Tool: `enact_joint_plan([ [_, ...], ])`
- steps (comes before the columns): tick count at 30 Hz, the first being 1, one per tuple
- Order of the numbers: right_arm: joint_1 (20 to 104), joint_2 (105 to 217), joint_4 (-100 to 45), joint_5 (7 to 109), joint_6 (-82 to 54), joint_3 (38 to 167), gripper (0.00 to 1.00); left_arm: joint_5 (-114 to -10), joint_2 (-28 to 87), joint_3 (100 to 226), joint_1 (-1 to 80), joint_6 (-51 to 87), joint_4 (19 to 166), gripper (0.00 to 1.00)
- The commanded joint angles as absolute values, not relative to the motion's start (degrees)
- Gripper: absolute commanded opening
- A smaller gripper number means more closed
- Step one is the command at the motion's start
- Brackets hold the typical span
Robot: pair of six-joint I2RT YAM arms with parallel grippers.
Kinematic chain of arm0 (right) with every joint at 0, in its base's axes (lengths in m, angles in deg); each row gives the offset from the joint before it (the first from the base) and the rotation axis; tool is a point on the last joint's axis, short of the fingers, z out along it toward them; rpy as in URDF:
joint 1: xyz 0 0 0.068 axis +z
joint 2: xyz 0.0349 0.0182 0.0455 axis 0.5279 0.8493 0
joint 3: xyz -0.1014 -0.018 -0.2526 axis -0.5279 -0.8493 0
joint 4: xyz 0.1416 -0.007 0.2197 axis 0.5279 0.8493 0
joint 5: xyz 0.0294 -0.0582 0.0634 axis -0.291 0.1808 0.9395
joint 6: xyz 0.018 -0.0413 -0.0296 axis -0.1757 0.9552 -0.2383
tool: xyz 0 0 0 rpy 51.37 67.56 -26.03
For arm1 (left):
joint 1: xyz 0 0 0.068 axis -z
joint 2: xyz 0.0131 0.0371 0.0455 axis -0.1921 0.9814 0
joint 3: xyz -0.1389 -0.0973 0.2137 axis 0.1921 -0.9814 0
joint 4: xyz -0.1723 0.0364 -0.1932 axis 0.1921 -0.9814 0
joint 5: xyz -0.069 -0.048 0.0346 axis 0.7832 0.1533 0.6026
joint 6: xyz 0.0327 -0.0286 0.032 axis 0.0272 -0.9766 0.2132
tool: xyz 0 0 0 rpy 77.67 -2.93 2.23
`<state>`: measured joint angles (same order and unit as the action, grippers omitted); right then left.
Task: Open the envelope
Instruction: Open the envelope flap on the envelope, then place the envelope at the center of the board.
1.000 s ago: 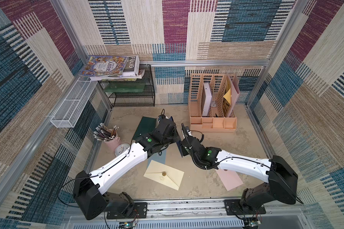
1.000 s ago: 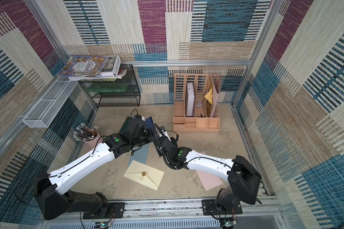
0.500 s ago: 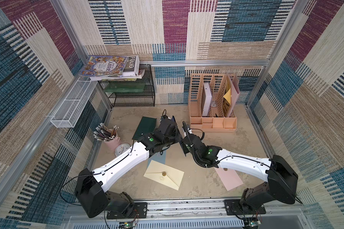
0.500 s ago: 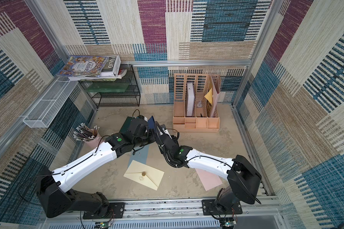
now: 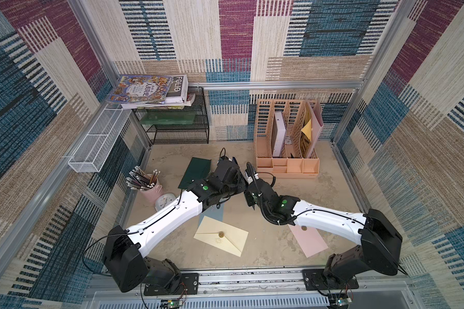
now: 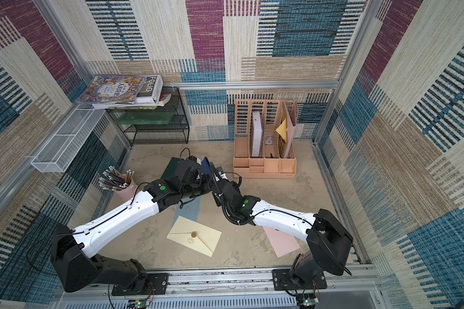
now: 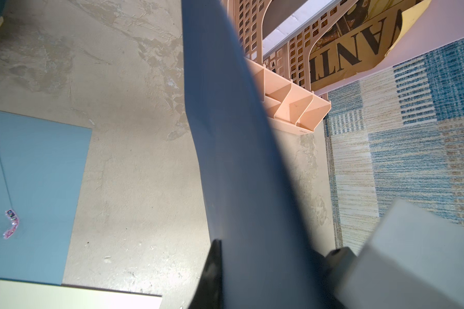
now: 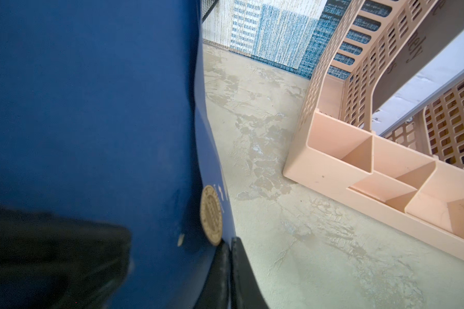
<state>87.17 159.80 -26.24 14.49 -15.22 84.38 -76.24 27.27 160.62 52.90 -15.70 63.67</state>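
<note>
Envelope [image 6: 205,165], dark blue, is held up off the table [image 5: 292,192] between the two arms, roughly at the table's middle and in front of the peach file organizer [image 5: 287,149]; in both top views only a narrow sliver of it shows between the wrists. The left end effector [image 7: 265,267] is clamped on the blue envelope, which rises edge-on from its closed jaws in the left wrist view. The right end effector [image 8: 229,270] is also pinched shut on the envelope's edge, just beside a round gold seal [image 8: 211,215] on the paper. On the table below lie a cream envelope [image 5: 221,239] with its own gold seal, a pink envelope [image 5: 310,240] under the right arm, a light blue envelope [image 7: 35,195], and a dark green one [image 5: 194,171] near the left wrist.
</note>
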Motion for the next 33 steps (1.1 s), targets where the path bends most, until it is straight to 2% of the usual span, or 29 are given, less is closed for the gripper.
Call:
enact_joint_plan([
  [1,86.9,159.5,-27.9,15.3,-15.2,84.4,0.02,-74.8,26.9,160.6,52.9,-15.3,64.0,0.00],
  [12,83.9,156.4,-29.4,22.0,-16.9,81.7,0.00,-74.9,24.6,158.7,52.0,-14.0,63.2,0.00],
  [27,74.9,148.0,-35.4,46.9,-23.0,75.3,0.00,-72.6,18.7,152.3,47.2,-10.1,63.5,0.00],
  [29,74.6,147.5,-35.0,47.7,-23.0,75.2,0.00,-71.7,18.0,151.8,46.8,-9.7,64.3,0.00],
  [30,74.7,147.8,-34.0,48.2,-22.4,75.7,0.04,-71.8,17.8,152.0,46.7,-9.6,64.2,0.00],
  [31,75.1,148.1,-32.6,48.1,-21.7,76.5,0.21,-71.8,17.8,152.3,46.6,-9.5,63.7,0.00],
  [33,76.7,148.1,-32.2,47.4,-20.1,76.6,0.47,-72.3,17.8,152.8,46.7,-9.2,63.3,0.00],
])
